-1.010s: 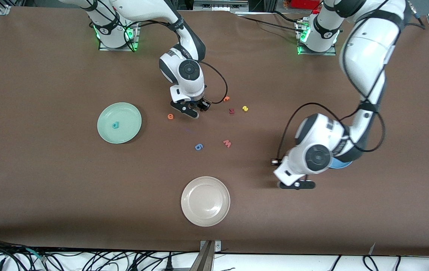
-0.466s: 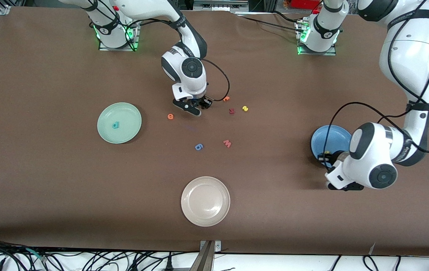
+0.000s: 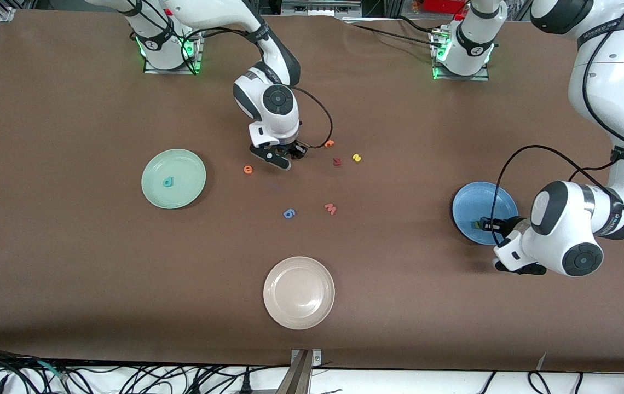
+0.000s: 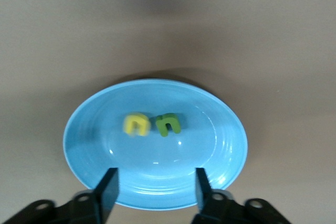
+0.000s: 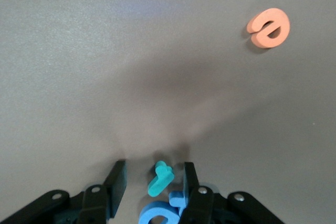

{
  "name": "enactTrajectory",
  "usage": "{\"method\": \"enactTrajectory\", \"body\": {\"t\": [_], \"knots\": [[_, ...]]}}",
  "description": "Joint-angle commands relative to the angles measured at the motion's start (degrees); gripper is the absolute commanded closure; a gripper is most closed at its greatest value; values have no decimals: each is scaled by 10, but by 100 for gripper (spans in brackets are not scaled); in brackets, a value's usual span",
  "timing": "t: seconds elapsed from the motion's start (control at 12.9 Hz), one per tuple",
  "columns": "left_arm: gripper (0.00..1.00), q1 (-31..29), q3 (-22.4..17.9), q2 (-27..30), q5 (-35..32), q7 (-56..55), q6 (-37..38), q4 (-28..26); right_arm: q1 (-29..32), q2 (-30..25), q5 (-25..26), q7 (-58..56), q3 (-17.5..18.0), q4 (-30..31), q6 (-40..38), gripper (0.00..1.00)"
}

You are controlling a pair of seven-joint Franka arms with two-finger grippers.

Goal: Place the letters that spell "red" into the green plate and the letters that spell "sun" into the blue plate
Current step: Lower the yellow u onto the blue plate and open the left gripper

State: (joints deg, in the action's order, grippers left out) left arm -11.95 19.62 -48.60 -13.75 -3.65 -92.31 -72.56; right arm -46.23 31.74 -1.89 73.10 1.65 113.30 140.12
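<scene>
Your left gripper (image 4: 156,184) hangs over the blue plate (image 4: 84,150) w/ fingers apart, nothing between them; the yellow "u" (image 4: 136,124) & olive "n" (image 4: 167,123) lie side by side in that plate. Your right gripper (image 5: 154,188) sits low over the table, jaws part open around the small teal "r" (image 5: 160,178), prob not clamped yet. Orange "e" (image 3: 247,169) lies on the table nearby, teal "d" (image 3: 167,182) in the green plate (image 3: 191,169), yellow "s" (image 3: 356,157) mid-table.

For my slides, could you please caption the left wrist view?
Open left gripper over the blue plate holding a yellow "u" and olive-green "n".
</scene>
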Motion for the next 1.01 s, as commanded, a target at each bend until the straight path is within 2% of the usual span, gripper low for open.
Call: {"method": "enactTrajectory", "body": {"t": [0.0,0.08,0.31,0.54,0.7,0.93], "knots": [[0,36,7,11,-3,-75,7,-8,-3,-16,5,-2,-6,9,-10,47],[0,54,9,11,1,-111,7,-9,-3,-13,5,-1,-6,9,-10,47],[0,81,12,16,78,-168,-1,-21,-3,-4,13,-2,-6,7,-6,47],[0,77,65,39,85,-257,-38,-65,-4,-4,13,1,-4,7,-6,51],[0,82,77,75,84,-295,-103,-135,-10,-2,12,3,-4,6,-4,54],[0,83,98,148,84,-352,-240,-283,-14,3,12,6,-4,6,1,55]]}}
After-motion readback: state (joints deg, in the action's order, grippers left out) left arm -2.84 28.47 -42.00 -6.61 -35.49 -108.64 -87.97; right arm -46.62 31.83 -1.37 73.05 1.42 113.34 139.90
